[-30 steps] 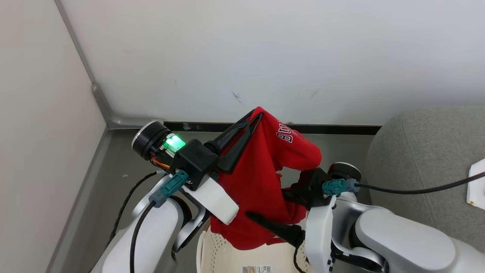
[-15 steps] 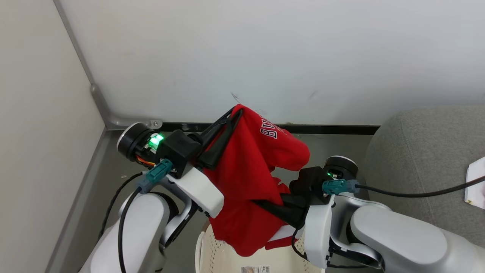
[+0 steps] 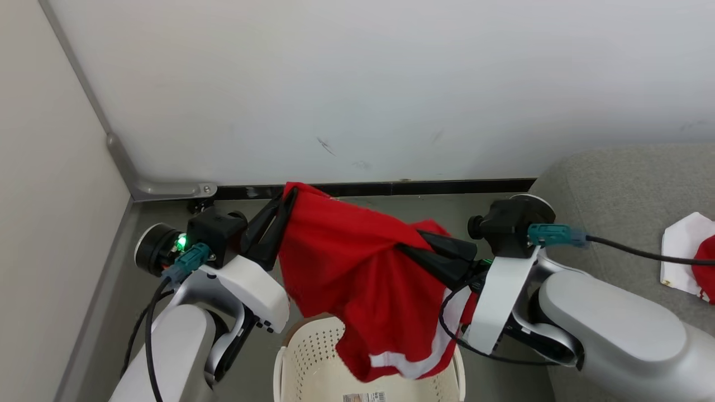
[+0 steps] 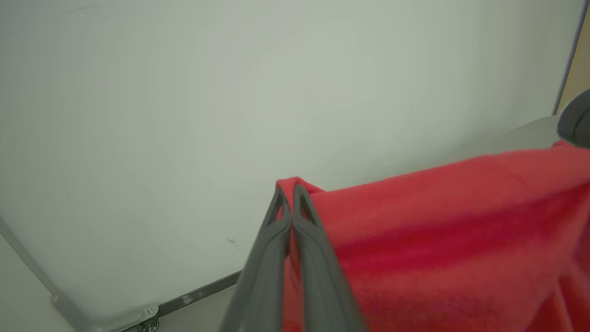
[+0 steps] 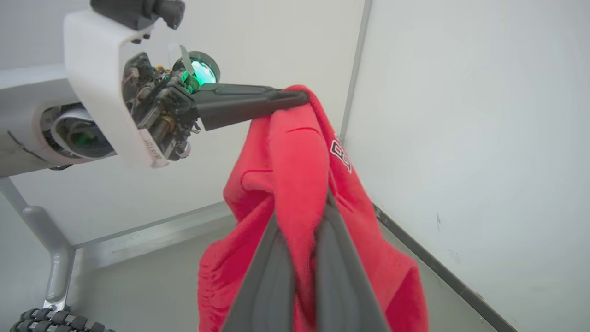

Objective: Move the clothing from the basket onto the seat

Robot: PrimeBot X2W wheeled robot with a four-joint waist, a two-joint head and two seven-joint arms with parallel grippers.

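Dangling above the basket (image 3: 304,357), the red garment (image 3: 346,262) is stretched between both hands — left hand (image 3: 286,196) clamped shut on its top edge, right hand (image 3: 406,249) pinched shut on a bunched fold. Its white-trimmed hem hangs low and could snag the basket rim on the swing; thin cloth might slip. The seat (image 3: 625,190) lies right, another garment (image 3: 686,258) on it; the wall (image 3: 357,84) is close ahead.

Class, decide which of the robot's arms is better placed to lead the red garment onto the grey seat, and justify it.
Right. The right end effector, shut on the garment, is nearer the seat; the left end effector grips the far corner.
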